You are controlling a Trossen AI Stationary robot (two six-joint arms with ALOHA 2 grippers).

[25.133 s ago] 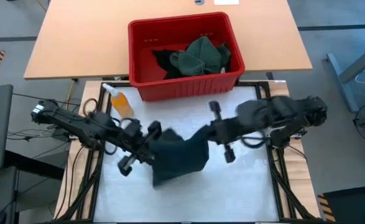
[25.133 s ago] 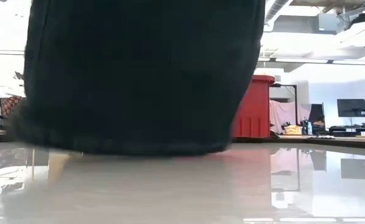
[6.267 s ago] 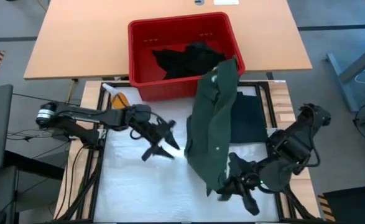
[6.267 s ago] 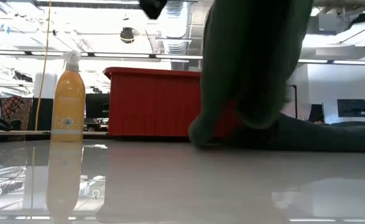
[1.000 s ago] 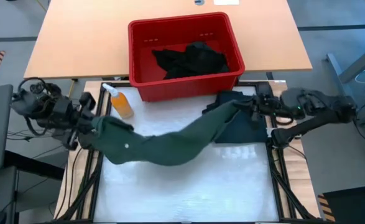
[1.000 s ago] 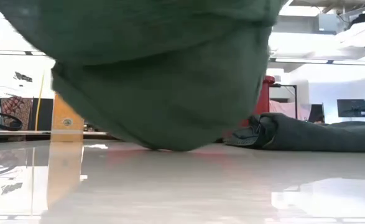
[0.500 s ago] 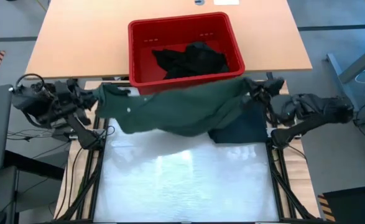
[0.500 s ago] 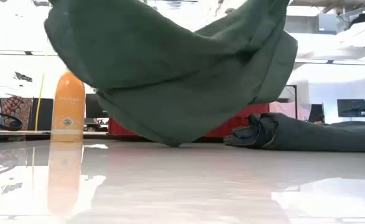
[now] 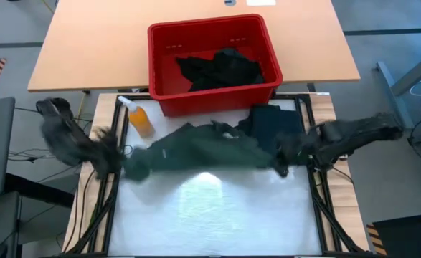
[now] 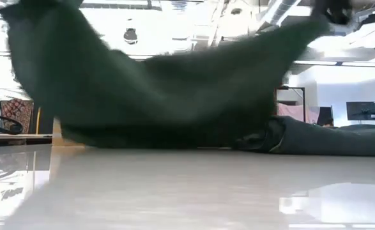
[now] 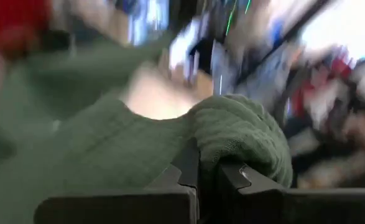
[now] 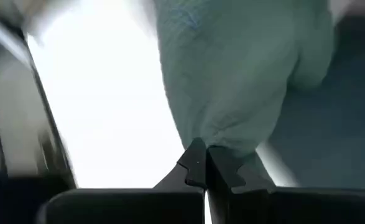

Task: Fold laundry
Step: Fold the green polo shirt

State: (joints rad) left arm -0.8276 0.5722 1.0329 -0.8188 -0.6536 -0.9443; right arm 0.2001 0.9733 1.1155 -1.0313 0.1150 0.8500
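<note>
High view: a dark green shirt (image 9: 196,152) is seen stretched across the middle of the white work mat (image 9: 210,215), between the two arms, its span running from the mat's left edge to near its right edge. A folded dark garment (image 9: 276,127) lies at the mat's far right, partly overlapped by the shirt. A red bin (image 9: 211,61) holding black laundry (image 9: 221,68) stands beyond the mat's far edge; an orange spray bottle (image 9: 138,117) stands at the far left corner.

Left gripper (image 11: 208,177): closed on a bunched ribbed fold of the green shirt, as shown in the left wrist view. The arm is reached low over the mat's left edge.

Right gripper (image 12: 204,163): closed on a pinched corner of the same shirt, as shown in the right wrist view. The arm is extended low from the right edge, wrist near the folded garment.

Risks, as judged: the shirt may be laid down creased or twisted if the two ends are lowered unevenly; the folded garment could be dragged or disturbed by the overlapping cloth; the bottle could be knocked by a wide swing; either thin pinch could slip under tension.
</note>
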